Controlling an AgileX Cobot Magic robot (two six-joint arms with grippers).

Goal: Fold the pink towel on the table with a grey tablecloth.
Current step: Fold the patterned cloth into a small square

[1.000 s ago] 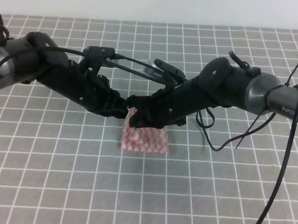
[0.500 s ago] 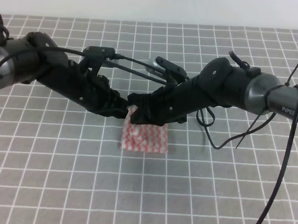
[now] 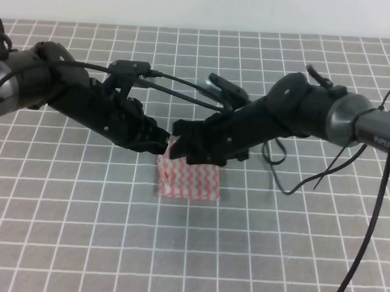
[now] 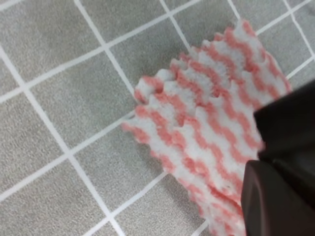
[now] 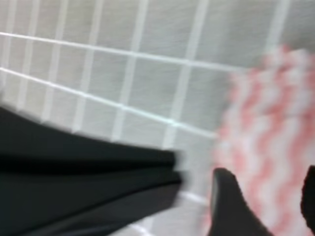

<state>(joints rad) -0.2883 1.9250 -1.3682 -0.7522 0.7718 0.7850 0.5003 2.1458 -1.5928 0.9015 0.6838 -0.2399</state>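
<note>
The pink towel [image 3: 188, 179] lies folded into a small rectangle on the table with a grey tablecloth [image 3: 79, 231]. Its far left corner [image 3: 175, 144] is lifted between the two gripper tips. My left gripper [image 3: 161, 144] is at that corner. In the left wrist view its dark fingers [image 4: 280, 187] sit pressed together on the towel's layered edge [image 4: 197, 123]. My right gripper [image 3: 180, 150] hovers just above the towel's far edge. In the blurred right wrist view its fingertips [image 5: 229, 204] stand apart, with the towel [image 5: 268, 142] beyond them.
Both black arms meet over the middle of the table, the left arm [image 3: 86, 104] from the left and the right arm [image 3: 295, 115] from the right. Black cables [image 3: 368, 214] hang at the right. The left arm also shows in the right wrist view [image 5: 74, 167].
My right gripper has risen and drawn back a little to the right, uncovering more of the towel. The left gripper has stayed at the lifted corner.
</note>
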